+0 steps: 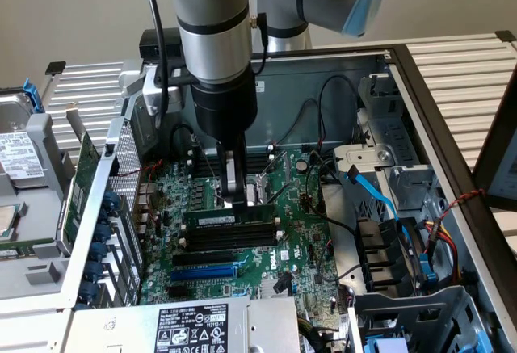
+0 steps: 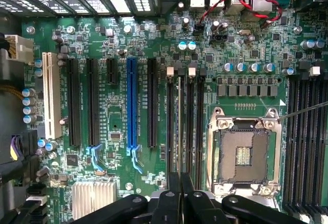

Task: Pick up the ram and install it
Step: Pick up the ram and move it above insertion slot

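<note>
The pickup looked done and the install well under way. The pincer (image 1: 236,199) hung straight down inside the open computer case (image 1: 339,70), and in the wrist view its two fingers (image 2: 173,196) stood narrow, almost together, with the thin top edge of the ram (image 2: 179,126) running into the slit between them. I judged it to be closed on that edge. In the exterior view the ram (image 1: 222,220) lay directly beneath the pincer, upright on its long edge with its labelled face showing. It was lined up along a memory slot on the motherboard (image 1: 266,266) and was level from end to end, not tilted. It appeared to sit in the slot nearest the pincer's own line, and the empty black memory slots (image 1: 226,242) lay just beside it on the side away from the arm's column. A blue expansion slot (image 1: 206,272) lay beyond those, farther from the pincer. The processor socket (image 2: 245,155) stood open and bare on the other side of the pincer, near the gripped stick but apart from it. Two white latches (image 2: 170,70) showed at the far ends of the slots ahead of the fingers, but I could not tell whether the ram's own latches had closed over it, or how deep it sat. So carrying and aligning seemed finished. As far as I could judge, full seating was unconfirmed and the stick had not been let go.
</note>
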{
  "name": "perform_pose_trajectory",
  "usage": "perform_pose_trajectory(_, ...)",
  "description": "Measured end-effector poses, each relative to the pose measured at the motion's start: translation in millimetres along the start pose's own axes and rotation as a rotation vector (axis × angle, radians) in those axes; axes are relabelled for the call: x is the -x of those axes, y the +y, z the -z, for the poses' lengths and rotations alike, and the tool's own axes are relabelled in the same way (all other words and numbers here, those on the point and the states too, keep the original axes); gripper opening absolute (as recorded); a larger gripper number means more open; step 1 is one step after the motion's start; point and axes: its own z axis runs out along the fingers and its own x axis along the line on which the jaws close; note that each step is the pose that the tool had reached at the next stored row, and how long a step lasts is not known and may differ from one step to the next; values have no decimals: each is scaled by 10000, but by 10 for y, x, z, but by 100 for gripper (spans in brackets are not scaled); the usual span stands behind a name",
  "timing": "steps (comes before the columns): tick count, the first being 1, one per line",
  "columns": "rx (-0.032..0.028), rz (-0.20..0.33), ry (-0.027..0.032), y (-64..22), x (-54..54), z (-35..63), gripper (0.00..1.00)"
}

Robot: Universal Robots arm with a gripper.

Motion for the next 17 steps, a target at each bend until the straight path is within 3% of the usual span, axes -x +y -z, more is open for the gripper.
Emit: perform_pose_trajectory(17, 20, 141, -16, -26, -29, -36, 12)
